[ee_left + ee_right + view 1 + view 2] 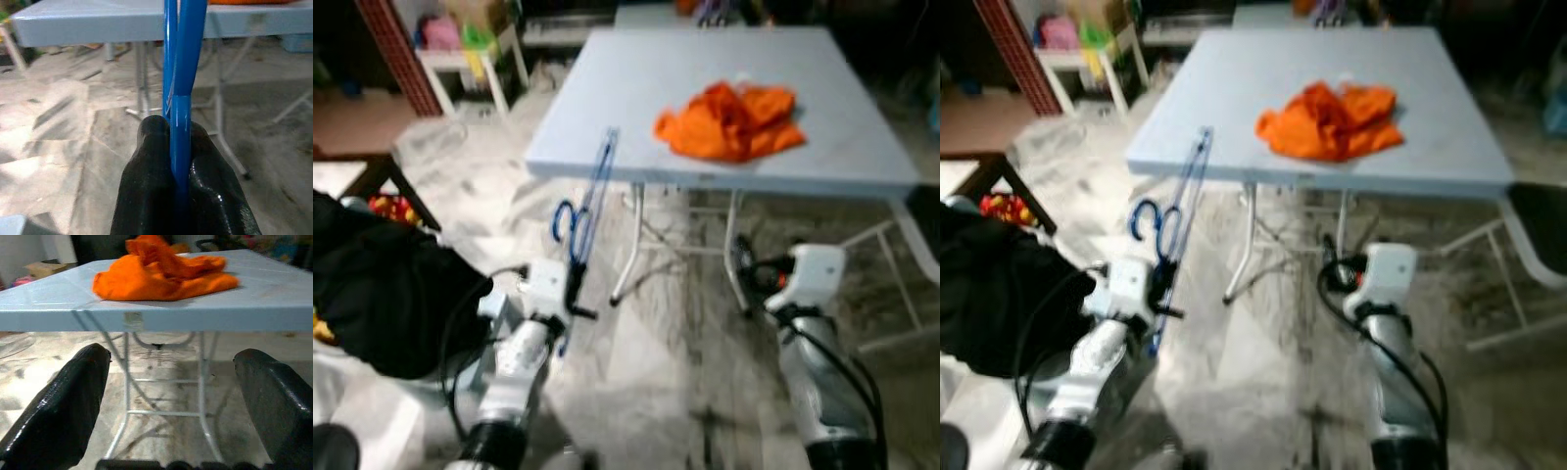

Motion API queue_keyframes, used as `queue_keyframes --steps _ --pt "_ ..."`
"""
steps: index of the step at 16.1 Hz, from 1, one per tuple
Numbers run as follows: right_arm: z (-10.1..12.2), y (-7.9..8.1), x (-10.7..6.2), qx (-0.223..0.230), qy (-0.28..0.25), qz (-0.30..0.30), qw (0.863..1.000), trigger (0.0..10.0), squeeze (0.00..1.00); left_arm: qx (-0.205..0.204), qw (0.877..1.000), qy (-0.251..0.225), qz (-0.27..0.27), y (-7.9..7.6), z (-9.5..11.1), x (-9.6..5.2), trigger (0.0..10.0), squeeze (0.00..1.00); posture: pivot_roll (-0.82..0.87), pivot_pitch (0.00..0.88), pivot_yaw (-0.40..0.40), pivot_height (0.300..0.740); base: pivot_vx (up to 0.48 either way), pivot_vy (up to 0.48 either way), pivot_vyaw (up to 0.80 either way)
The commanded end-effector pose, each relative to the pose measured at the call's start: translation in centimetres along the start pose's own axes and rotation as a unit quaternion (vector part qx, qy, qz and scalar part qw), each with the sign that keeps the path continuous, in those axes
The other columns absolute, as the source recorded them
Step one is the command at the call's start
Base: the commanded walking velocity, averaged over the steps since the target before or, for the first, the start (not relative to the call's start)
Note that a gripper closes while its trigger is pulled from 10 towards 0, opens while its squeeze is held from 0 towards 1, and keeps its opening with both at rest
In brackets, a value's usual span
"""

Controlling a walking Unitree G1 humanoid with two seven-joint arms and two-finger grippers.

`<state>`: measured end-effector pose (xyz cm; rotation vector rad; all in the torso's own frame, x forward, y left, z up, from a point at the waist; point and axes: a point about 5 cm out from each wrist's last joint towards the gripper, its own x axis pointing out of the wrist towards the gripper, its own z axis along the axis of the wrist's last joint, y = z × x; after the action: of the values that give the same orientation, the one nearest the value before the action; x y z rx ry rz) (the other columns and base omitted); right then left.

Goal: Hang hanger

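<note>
Below the table edge, left hand (178, 147) pinches the blue hanger (587, 211), carried upright before the table (607, 98). Right hand (171, 396) spread, holding nothing, facing orange cloth (729, 122). Step: transporting hanger; next needs finding a rail to hook it on.

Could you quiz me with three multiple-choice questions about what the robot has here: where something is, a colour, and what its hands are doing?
1. Where does the orange cloth lie?
A. on the floor
B. on the pale blue table
C. on the black bundle

2. What colour is the hanger?
A. blue
B. red
C. white

3. How is the right gripper?
A. shut on the cloth
B. shut on the hanger
C. open, holding nothing

Answers:
1 B, the cloth rests on the tabletop.
2 A, its thin frame is blue in the left gripper.
3 C, its fingers stand wide apart before the table.
</note>
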<state>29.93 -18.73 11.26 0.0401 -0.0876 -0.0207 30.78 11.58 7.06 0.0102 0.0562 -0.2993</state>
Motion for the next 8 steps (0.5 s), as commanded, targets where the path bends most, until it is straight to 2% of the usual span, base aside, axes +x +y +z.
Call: queue_keyframes --steps 1,5,8 --pt "0.13 0.36 -0.01 0.008 -0.003 0.001 1.000 10.0 0.00 0.010 1.000 -0.003 0.003 0.51 0.30 0.02 10.0 0.00 -0.10 0.136 0.023 0.740 0.000 0.000 0.00" --pt "-0.08 0.19 0.04 0.018 0.008 -0.004 1.000 10.0 0.00 0.003 1.000 0.009 0.004 0.52 -0.21 -0.09 10.0 0.00 -0.09 0.136 0.018 0.740 0.000 0.000 0.00" --pt "-0.17 0.28 0.12 0.023 0.012 -0.002 1.000 10.0 0.00 -0.001 1.000 0.010 -0.003 0.42 -0.21 -0.03 10.0 0.00 -0.09 0.134 0.016 0.740 0.000 0.000 -0.80"
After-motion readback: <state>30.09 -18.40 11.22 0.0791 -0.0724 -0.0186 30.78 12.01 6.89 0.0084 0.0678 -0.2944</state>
